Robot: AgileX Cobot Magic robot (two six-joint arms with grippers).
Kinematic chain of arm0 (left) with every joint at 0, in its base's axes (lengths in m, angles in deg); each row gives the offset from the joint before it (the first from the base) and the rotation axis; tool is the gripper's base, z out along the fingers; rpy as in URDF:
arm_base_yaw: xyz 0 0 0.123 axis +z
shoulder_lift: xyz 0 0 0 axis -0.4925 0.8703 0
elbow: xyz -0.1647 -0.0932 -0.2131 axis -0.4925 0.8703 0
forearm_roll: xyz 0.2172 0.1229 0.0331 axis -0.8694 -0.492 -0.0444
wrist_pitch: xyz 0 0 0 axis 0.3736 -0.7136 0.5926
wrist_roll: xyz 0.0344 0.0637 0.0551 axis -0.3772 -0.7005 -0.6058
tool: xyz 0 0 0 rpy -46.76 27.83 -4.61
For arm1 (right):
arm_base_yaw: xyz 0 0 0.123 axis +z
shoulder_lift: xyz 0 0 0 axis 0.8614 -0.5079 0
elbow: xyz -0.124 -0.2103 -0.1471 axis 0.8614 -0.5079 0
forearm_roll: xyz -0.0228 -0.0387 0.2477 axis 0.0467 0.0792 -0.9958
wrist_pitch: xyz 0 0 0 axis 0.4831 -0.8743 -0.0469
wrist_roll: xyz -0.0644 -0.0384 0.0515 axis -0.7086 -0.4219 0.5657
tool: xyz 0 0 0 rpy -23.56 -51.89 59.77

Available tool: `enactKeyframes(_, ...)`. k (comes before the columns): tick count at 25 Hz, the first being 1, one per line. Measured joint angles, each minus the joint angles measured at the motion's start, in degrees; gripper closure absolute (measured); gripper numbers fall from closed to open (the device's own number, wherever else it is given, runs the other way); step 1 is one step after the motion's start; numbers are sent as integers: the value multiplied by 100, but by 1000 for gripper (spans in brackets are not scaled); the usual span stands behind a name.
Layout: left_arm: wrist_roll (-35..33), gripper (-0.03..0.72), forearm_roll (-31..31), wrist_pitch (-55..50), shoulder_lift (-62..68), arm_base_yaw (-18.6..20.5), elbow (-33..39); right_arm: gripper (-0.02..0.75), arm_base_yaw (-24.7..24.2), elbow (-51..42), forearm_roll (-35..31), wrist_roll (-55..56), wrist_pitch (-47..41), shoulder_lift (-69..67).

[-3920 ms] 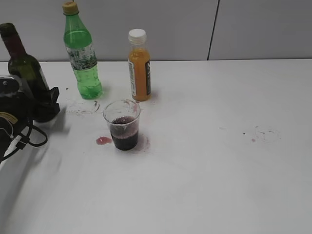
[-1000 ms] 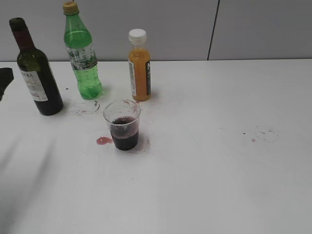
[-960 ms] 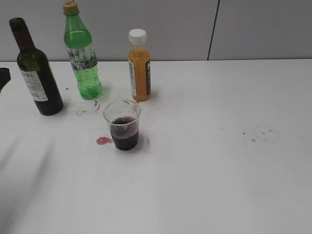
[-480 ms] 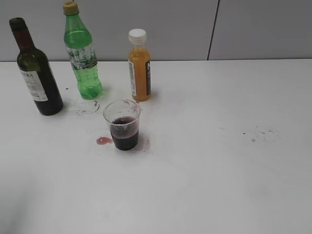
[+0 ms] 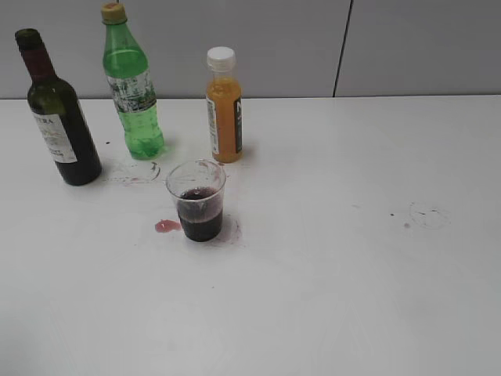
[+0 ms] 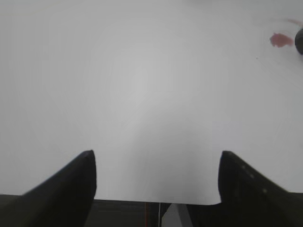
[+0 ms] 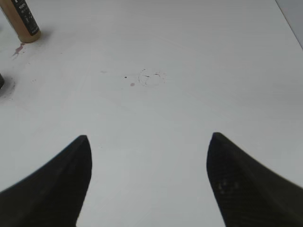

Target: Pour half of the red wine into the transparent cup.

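The dark green wine bottle [image 5: 61,117] with maroon neck foil and white label stands upright at the back left of the white table [image 5: 329,258]. The transparent cup [image 5: 197,200] stands in front of the bottles and holds dark red wine in its lower half. Neither gripper shows in the exterior view. My left gripper [image 6: 156,156] is open and empty over bare table near the front edge. My right gripper [image 7: 149,139] is open and empty over bare table.
A green plastic soda bottle [image 5: 131,86] and an orange juice bottle [image 5: 224,106] with a white cap stand at the back; the juice bottle's base shows in the right wrist view [image 7: 21,21]. A small red spill [image 5: 166,226] lies left of the cup, also in the left wrist view [image 6: 281,40].
My left gripper let go of the wine bottle and drew back off the left edge of the exterior view. The bottle and cup stand still.
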Motion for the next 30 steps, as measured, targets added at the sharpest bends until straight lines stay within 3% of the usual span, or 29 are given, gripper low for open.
enactKeyframes(19,-166,94,127,80,-3900,0,2064,167,0,0,0,0,0,0)
enactKeyframes(25,-451,94,375,230,-4862,0,2405,167,0,0,0,0,0,0)
enactKeyframes(30,-519,94,390,425,-4926,0,2459,167,0,0,0,0,0,0)
